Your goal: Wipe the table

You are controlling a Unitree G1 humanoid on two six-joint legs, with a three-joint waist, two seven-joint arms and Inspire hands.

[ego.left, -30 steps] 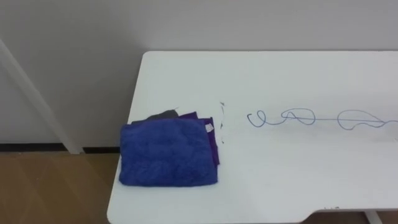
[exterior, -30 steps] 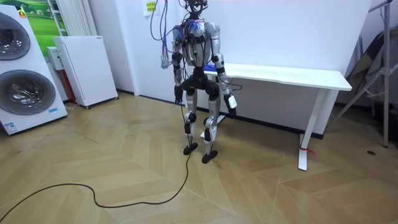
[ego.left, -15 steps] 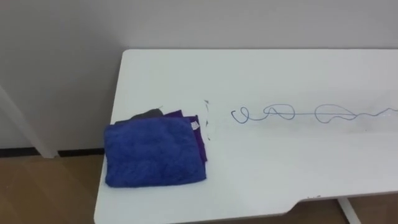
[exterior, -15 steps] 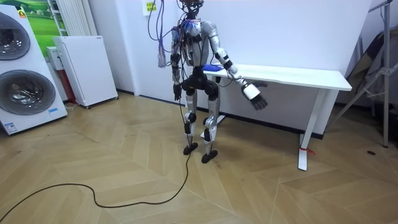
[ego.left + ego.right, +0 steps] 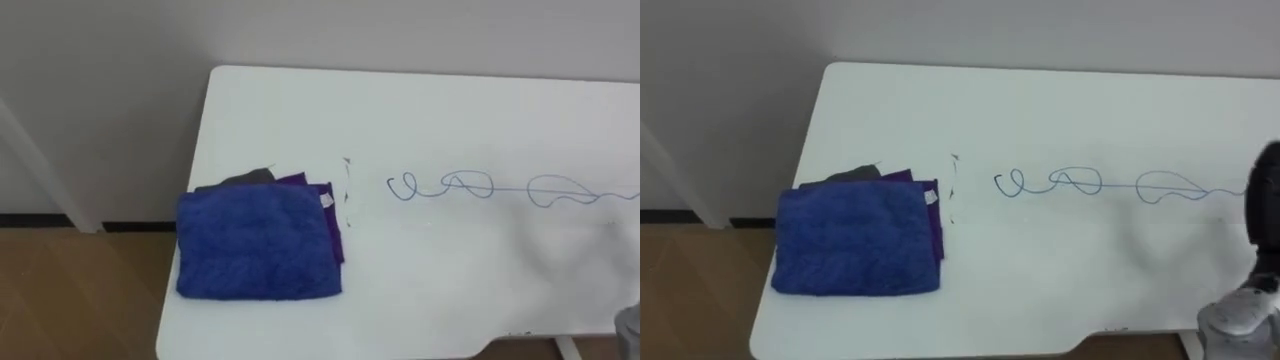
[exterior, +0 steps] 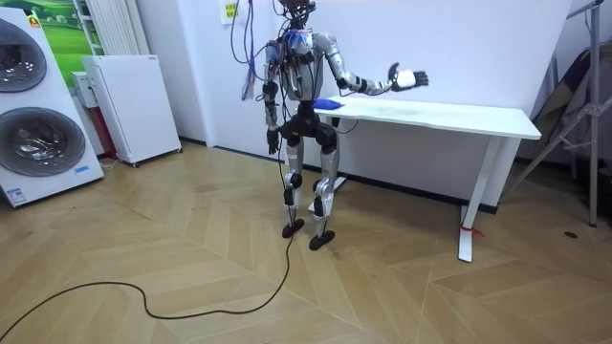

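"White table (image 5: 450,110) against a bare wall. Where's the blue cloth (image 5: 260,243)?"
"Folded at the table's left end, on top of a purple cloth (image 5: 336,215) and a grey cloth (image 5: 246,178). Nothing is holding it."
"And the hands?"
"Right hand (image 6: 406,78) is up above the table in the room view, fingers spread and loose, empty. Left hand (image 6: 272,145) hangs low by the hip."
"So which way is the cloth from those fingers?"
"Well off to the robot's left, with the pen scribble (image 5: 500,188) between them. Its line runs lengthwise along the table, starting near the cloth. I'd judge the right hand must swing back left to fetch it – or the left takes it, being on that side"
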